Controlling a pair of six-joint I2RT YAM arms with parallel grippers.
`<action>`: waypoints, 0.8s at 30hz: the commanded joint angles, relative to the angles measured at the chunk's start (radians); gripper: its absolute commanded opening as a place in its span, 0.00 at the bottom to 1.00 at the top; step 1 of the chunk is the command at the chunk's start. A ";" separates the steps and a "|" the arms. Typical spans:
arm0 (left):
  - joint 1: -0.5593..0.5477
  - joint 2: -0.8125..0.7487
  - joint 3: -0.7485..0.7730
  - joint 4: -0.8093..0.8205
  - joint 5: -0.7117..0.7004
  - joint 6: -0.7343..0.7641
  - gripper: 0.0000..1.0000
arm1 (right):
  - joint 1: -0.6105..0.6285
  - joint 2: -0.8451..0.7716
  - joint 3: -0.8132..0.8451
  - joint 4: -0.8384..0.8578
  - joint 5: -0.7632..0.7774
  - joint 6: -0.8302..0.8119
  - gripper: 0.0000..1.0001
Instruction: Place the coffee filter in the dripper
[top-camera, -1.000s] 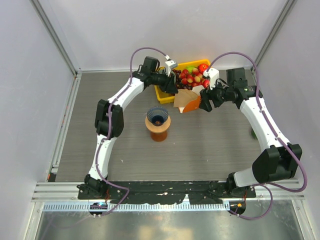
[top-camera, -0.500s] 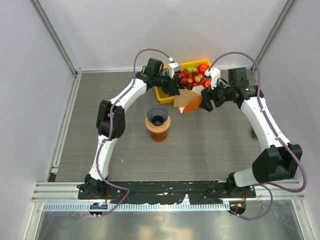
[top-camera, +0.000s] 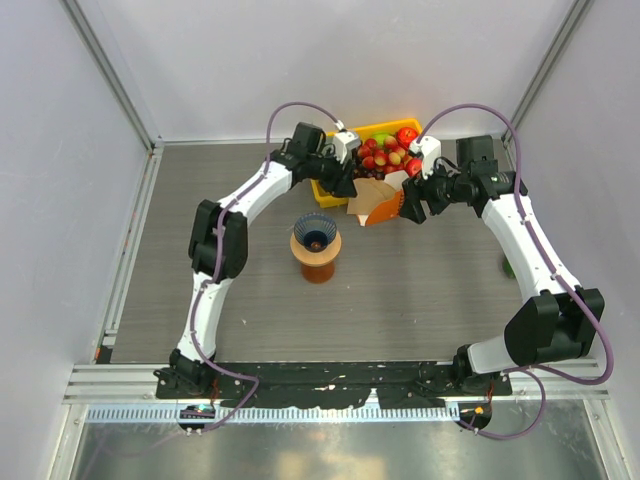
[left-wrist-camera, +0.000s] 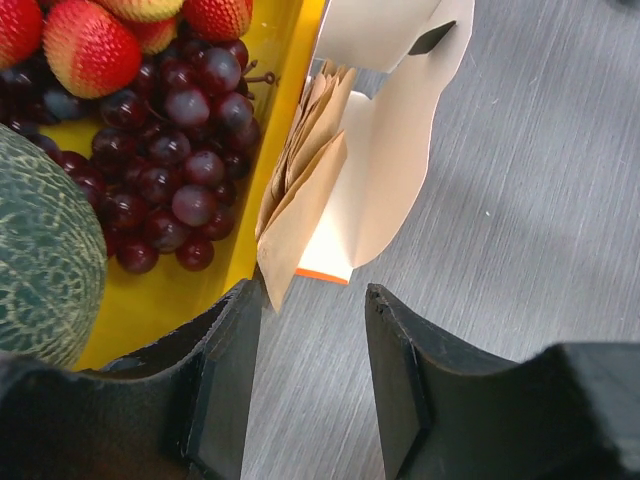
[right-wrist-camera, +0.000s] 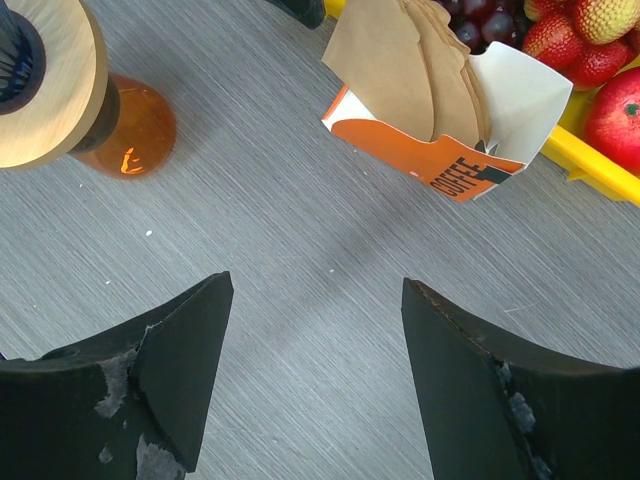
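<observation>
Several tan-brown coffee filters (left-wrist-camera: 300, 190) stick out of an orange-and-white carton (right-wrist-camera: 455, 150) lying beside the yellow tray; they also show in the right wrist view (right-wrist-camera: 405, 65) and the top view (top-camera: 368, 196). The dark blue ribbed dripper (top-camera: 316, 231) sits on an orange-brown stand (top-camera: 318, 262) at mid-table, its edge in the right wrist view (right-wrist-camera: 18, 55). My left gripper (left-wrist-camera: 312, 300) is open and empty, its left fingertip close to the lowest filter corner. My right gripper (right-wrist-camera: 318, 300) is open and empty over bare table, just right of the carton (top-camera: 385, 207) in the top view.
A yellow tray (top-camera: 322, 186) at the back holds grapes (left-wrist-camera: 170, 170), strawberries (left-wrist-camera: 90, 45), a melon (left-wrist-camera: 40, 260) and an apple (right-wrist-camera: 620, 120). Grey walls and metal rails enclose the table on three sides.
My left gripper has opened wider and moved slightly down, toward the carton and its filters. The right arm, carton and dripper have stayed where they were.
</observation>
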 joint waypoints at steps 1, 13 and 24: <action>-0.006 -0.086 0.004 0.039 -0.035 0.054 0.50 | -0.005 -0.048 0.002 0.017 -0.028 0.000 0.75; -0.015 -0.022 0.082 0.008 -0.057 0.066 0.52 | -0.010 -0.050 -0.001 0.015 -0.026 -0.004 0.75; -0.023 0.029 0.165 -0.027 -0.086 0.035 0.53 | -0.013 -0.048 -0.001 0.010 -0.029 -0.003 0.75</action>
